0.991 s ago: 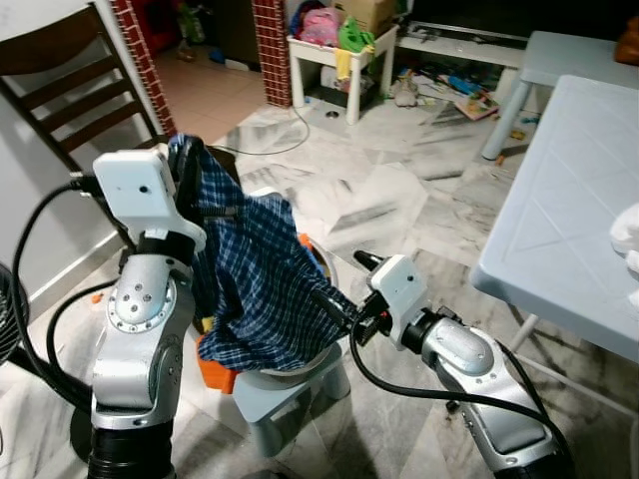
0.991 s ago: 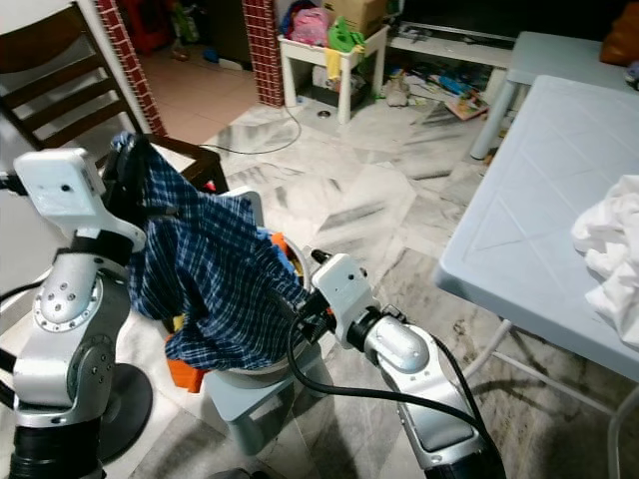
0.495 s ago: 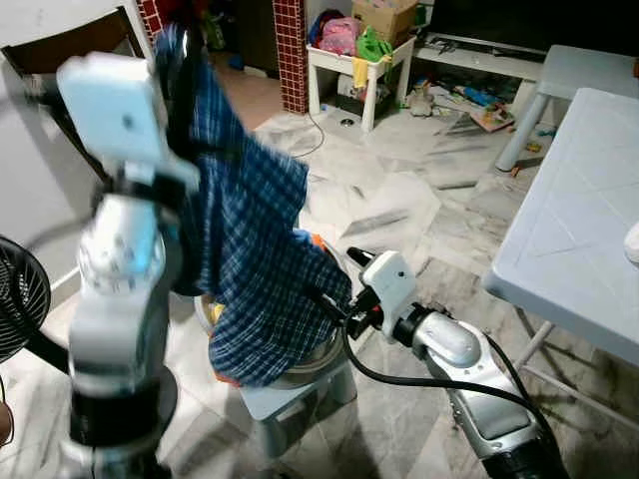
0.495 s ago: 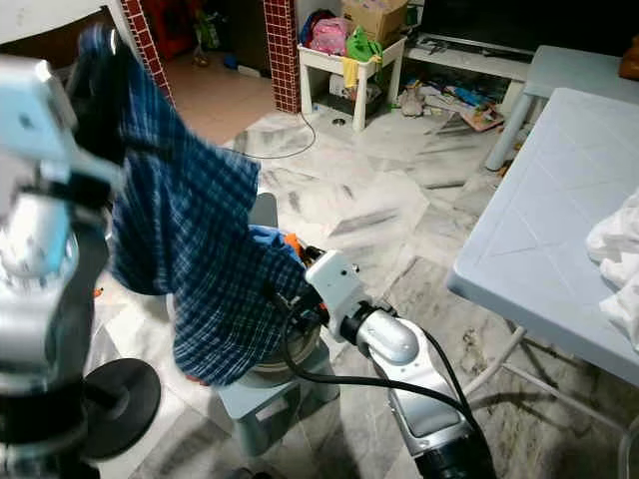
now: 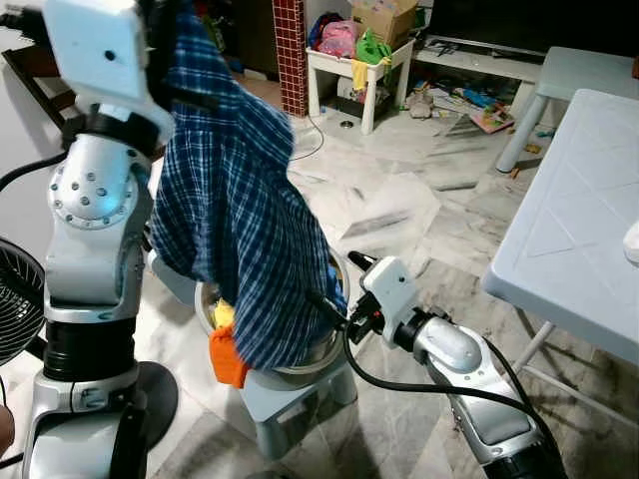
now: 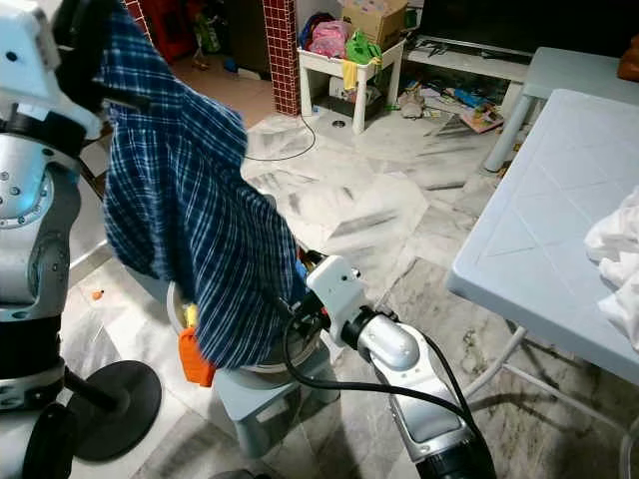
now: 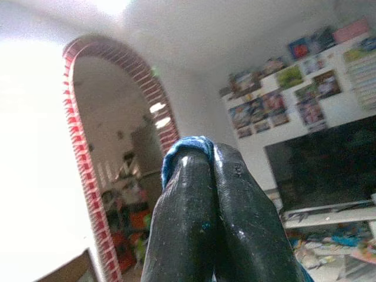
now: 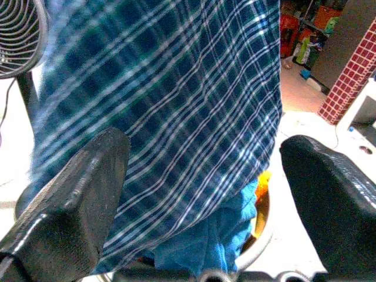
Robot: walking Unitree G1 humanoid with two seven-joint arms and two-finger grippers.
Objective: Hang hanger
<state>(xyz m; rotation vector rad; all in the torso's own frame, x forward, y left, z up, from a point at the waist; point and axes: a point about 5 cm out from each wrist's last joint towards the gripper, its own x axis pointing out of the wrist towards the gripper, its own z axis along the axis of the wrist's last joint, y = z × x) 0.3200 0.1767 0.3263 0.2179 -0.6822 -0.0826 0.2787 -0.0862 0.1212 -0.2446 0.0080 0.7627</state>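
Lifting step: left gripper (image 7: 202, 176) jaws clenched on the plaid shirt (image 5: 235, 230); right gripper (image 8: 202, 194) jaws released, shirt hem between them; next, probably grasp the hem.

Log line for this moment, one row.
left gripper: raised, shut on plaid shirt | right gripper: open, low by shirt hem | basin: on stool, clothes inside

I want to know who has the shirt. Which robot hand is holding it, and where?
The left gripper pinches the blue plaid shirt at its top edge, lifting it. The right gripper is open, holding nothing.
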